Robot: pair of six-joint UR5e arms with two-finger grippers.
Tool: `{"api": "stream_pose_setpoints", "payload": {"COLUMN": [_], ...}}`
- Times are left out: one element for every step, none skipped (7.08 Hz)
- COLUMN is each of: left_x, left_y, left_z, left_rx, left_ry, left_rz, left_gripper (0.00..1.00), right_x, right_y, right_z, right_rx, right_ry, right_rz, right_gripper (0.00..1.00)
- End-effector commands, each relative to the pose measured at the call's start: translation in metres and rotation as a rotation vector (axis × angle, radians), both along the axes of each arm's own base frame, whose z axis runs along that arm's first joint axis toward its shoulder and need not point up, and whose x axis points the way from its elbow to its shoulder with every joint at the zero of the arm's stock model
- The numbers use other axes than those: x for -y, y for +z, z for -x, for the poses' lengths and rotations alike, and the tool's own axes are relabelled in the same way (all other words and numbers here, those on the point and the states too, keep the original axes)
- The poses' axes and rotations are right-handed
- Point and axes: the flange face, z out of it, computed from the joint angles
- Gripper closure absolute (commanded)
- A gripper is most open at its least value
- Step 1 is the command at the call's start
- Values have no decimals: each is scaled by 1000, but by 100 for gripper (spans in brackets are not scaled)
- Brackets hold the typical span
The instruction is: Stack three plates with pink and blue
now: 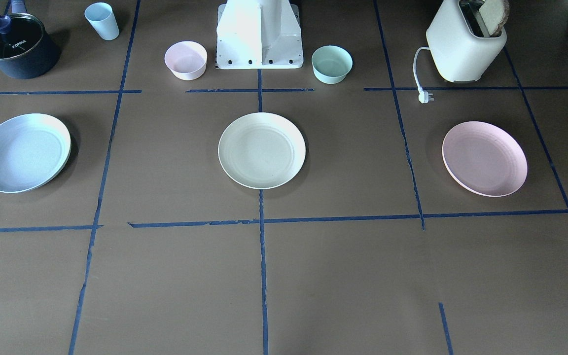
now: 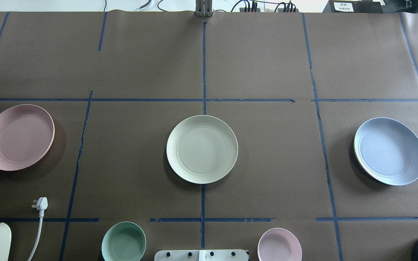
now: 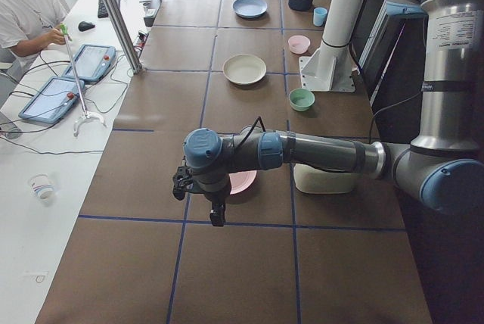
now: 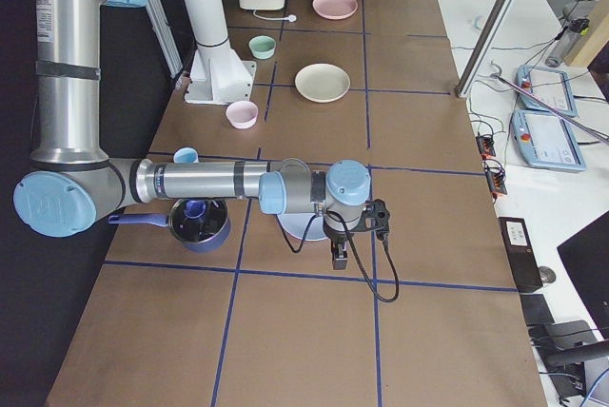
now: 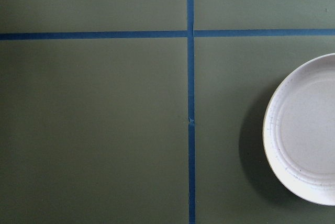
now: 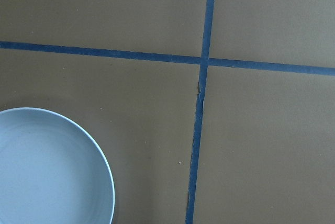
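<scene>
Three plates lie apart in a row on the brown table. The pale pink plate (image 1: pixel 484 159) is on my left side (image 2: pixel 17 137) and at the right edge of the left wrist view (image 5: pixel 309 130). The cream plate (image 1: pixel 262 150) is in the middle (image 2: pixel 201 149). The pale blue plate (image 1: pixel 21 152) is on my right side (image 2: pixel 389 151) and at the lower left of the right wrist view (image 6: pixel 47 171). My left gripper (image 3: pixel 217 214) hangs above the table beside the pink plate. My right gripper (image 4: pixel 338 257) hangs beside the blue plate. I cannot tell whether either is open or shut.
A small pink bowl (image 1: pixel 186 60) and a mint-green bowl (image 1: pixel 332 64) flank the robot base (image 1: pixel 259 34). A white toaster (image 1: pixel 465 44) with its loose plug (image 1: pixel 425 97), a dark pot (image 1: pixel 17 48) and a pale blue cup (image 1: pixel 102 20) stand along the robot's edge.
</scene>
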Motion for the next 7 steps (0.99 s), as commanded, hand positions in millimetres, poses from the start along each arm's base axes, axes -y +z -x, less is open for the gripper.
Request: {"api": "stream_pose_setpoints", "payload": {"left_x": [0, -1, -1, 0, 1, 2, 1], "left_y": [-8, -10, -7, -19, -19, -17, -12], "left_z": [1, 1, 2, 2, 0, -2, -1], "left_rx": [2, 3, 12, 15, 8, -2, 1], "left_ry": [-6, -4, -6, -6, -5, -4, -2], "left_rz": [-11, -12, -9, -36, -37, -34, -27], "left_gripper": [0, 0, 0, 0, 0, 0, 0], "right_x": [0, -1, -1, 0, -1, 0, 0], "right_y": [0, 1, 2, 1, 1, -1, -1], "right_z": [0, 0, -1, 0, 0, 0, 0], "right_rx": [-5, -4, -7, -2, -1, 1, 1], "right_ry": [3, 7, 14, 14, 14, 13, 13], "right_rz": [3, 9, 17, 17, 17, 13, 11], "right_gripper": [0, 0, 0, 0, 0, 0, 0]}}
